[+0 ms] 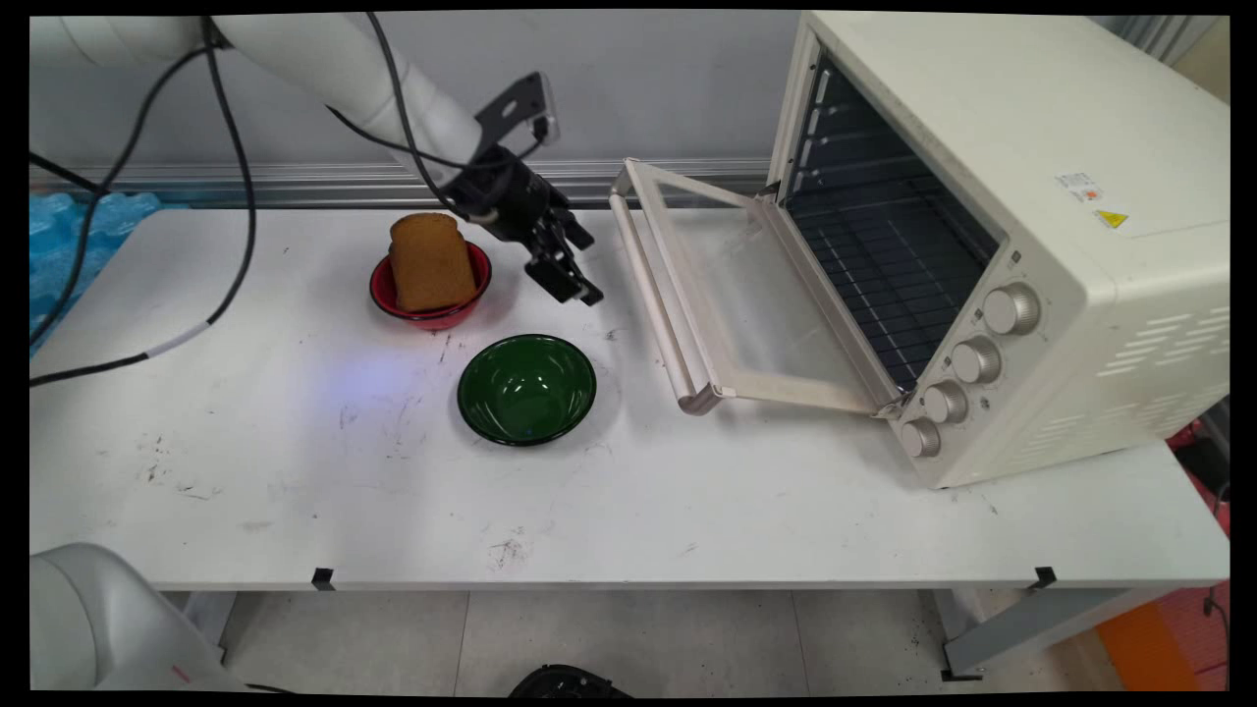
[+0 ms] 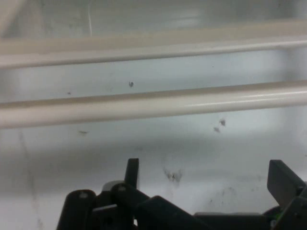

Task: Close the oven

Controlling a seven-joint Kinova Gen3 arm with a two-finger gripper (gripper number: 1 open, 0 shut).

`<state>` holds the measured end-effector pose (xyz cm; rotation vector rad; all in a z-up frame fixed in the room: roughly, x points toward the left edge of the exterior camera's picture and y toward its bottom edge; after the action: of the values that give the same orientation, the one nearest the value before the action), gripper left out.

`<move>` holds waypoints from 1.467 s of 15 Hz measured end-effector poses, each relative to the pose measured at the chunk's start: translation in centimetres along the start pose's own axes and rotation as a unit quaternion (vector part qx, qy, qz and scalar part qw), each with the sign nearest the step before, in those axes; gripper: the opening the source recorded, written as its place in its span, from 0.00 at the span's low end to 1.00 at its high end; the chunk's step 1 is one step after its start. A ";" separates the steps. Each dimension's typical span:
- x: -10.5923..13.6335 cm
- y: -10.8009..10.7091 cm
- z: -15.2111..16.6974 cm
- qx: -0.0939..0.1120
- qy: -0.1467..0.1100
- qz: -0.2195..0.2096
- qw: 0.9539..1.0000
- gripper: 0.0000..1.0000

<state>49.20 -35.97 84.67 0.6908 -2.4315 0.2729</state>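
Two bowls on the surface (image 1: 245,471) | claw (image 1: 568,280) spread wide, holding nothing, low between red bowl (image 1: 383,287) with bread slice (image 1: 430,262) and the open oven door's handle (image 1: 656,304) | green bowl (image 1: 526,389) nearer | oven (image 1: 1031,196) at right.

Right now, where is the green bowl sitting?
In the main view the green bowl stands empty near the table's middle, in front of the red bowl holding the bread, left of the oven's open door.
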 end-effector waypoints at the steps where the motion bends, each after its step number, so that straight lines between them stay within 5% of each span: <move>1: -0.1 0.1 0.8 -0.001 0.000 0.001 1.000 1.00; 13: 0.0 0.3 7.9 0.002 0.006 0.004 1.000 1.00; 14: 0.1 0.3 8.2 0.002 0.007 0.003 1.000 0.00; 22: 0.5 0.7 10.8 0.003 0.014 0.000 1.000 0.00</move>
<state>43.23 -39.25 76.23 0.6838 -2.4060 0.2871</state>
